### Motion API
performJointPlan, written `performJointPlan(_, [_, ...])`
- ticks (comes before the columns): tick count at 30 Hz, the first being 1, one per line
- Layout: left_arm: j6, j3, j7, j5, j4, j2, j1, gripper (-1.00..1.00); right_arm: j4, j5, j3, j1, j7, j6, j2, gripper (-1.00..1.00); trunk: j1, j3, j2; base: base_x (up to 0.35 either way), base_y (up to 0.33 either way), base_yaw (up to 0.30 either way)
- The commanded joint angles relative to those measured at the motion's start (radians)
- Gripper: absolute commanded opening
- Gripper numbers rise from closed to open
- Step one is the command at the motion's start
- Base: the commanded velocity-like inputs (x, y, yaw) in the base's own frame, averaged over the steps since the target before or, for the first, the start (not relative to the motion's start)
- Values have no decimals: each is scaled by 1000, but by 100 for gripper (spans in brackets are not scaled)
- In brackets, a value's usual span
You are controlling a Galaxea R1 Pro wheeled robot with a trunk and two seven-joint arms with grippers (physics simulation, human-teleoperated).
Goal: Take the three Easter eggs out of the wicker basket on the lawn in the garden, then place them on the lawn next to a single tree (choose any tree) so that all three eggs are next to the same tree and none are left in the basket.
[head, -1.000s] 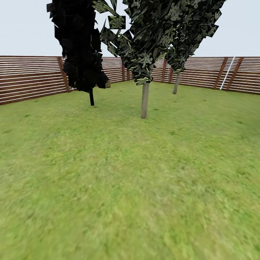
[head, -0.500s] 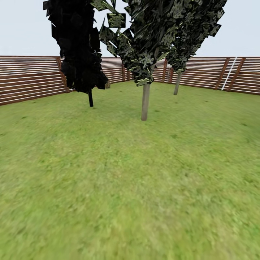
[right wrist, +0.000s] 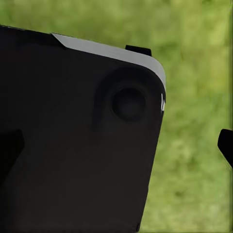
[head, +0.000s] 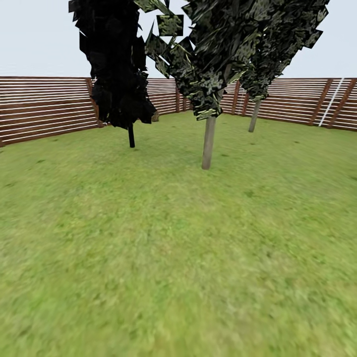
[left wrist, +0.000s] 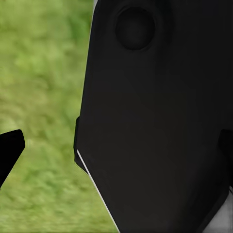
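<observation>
the left claw is seen in the left wrist view as one black fingertip at the frame's edge, beside a large black robot body panel with a round recess; how far it is spread, and whether anything is held, cannot be told. the right claw is seen in the right wrist view as a black fingertip at the edge, next to a black housing with a pale grey rim; its opening cannot be judged either. blurred grass lies behind both.

in the head view the wide mottled green lawn is spread across the foreground. a slim grey-beige tree trunk under dark, pale-speckled jagged leaves stands upright on the grass near the middle. a darker, almost black tree stands further back to its left, and a third pale-trunked tree stands near the fence to its right. the garden is ringed by a brown horizontal-slat wooden fence under a pale sky.
</observation>
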Motion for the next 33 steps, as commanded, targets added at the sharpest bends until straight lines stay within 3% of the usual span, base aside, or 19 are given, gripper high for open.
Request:
performJointPlan(1, [0, 4, 2, 1, -2, -1, 0, 100, 1, 4, 5, 0, 0, -3, 0, 100, 1, -1, 0, 330, 0, 2])
performJointPlan(18, [0, 4, 2, 1, -2, -2, 0, 100, 1, 4, 5, 0, 0, -3, 0, 100, 1, -6, 0, 330, 0, 214])
performJointPlan(33, [0, 4, 2, 1, -2, -2, 0, 100, 2, 3, 5, 0, 0, -3, -2, 100, 1, -6, 0, 330, 0, 14])
